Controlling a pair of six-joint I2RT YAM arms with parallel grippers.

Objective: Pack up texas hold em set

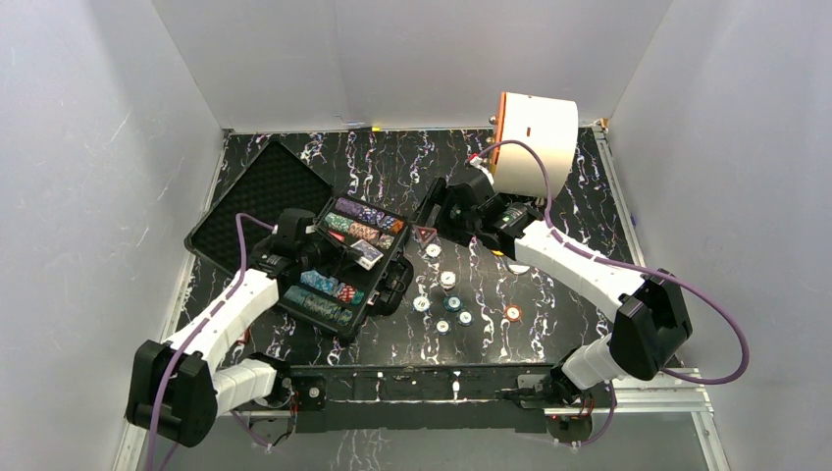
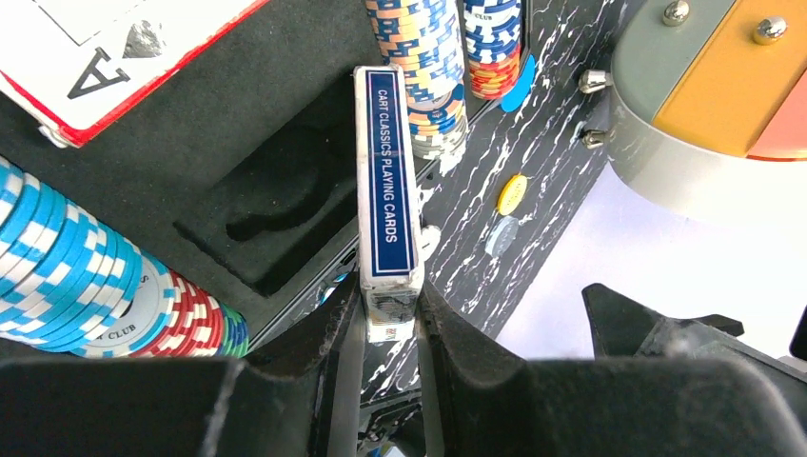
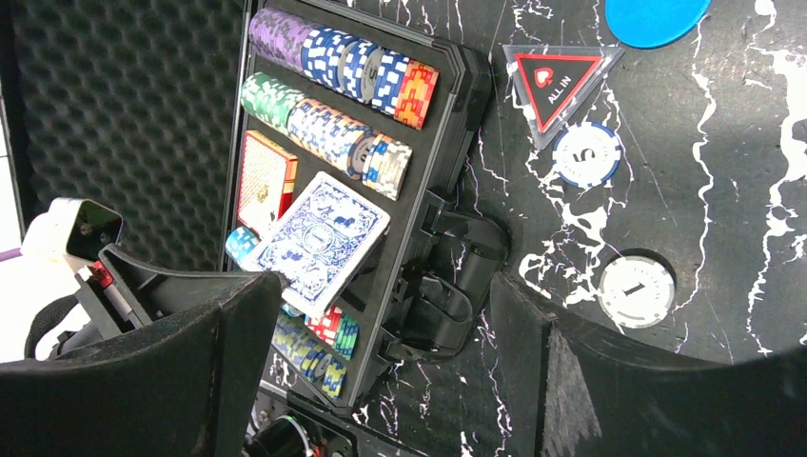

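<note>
My left arm (image 1: 221,314) folded out to an elbow at the near left, and its forearm reached forward and to the right. My left gripper (image 2: 390,309) was clamped on the near end of a blue card deck (image 2: 388,171), one finger against each broad face. My right arm (image 1: 579,260) bent at an elbow far out on the right, its forearm stretching forward and to the left. My right gripper (image 3: 381,286) was spread wide and angled downward, with nothing held between its fingers.
</note>
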